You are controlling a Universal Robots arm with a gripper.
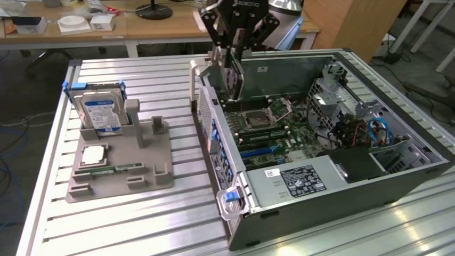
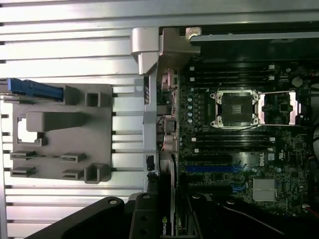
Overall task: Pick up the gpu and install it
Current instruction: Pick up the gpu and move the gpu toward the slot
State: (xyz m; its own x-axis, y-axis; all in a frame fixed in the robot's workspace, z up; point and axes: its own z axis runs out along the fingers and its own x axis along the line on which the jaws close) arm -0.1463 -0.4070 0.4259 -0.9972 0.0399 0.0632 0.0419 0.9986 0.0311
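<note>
Hanging upright in the gripper (image 1: 236,50), the gpu (image 1: 233,80) is clear of the table (image 1: 142,224) and sits over the open computer case (image 1: 320,197), close to the case's rear panel at the exterior view's left side of the opening. The gripper's fingers are clamped on the card's upper edge, dark board face on edge and grey bracket toward the rear wall. From the wrist view the gpu (image 2: 172,199) shows as a thin strip running down between the gripper (image 2: 169,219) parts, with the motherboard (image 2: 279,149) below it.

So the pick-up half of the job looks done. The install half does not. The card's lower edge appears to be above the motherboard (image 1: 284,133), apart from it, and the blue slots (image 1: 259,151) lie bare further along the board, nearer the exterior view's foreground. Nothing is seated in the blue slots (image 2: 212,169) as the wrist view shows them. Whether the card is already lined up with one of them, I cannot tell.

Back on the table, the grey holder (image 1: 121,176) carries the hard drive (image 1: 99,112) and the RAM stick (image 1: 110,170), both well apart from the case.
</note>
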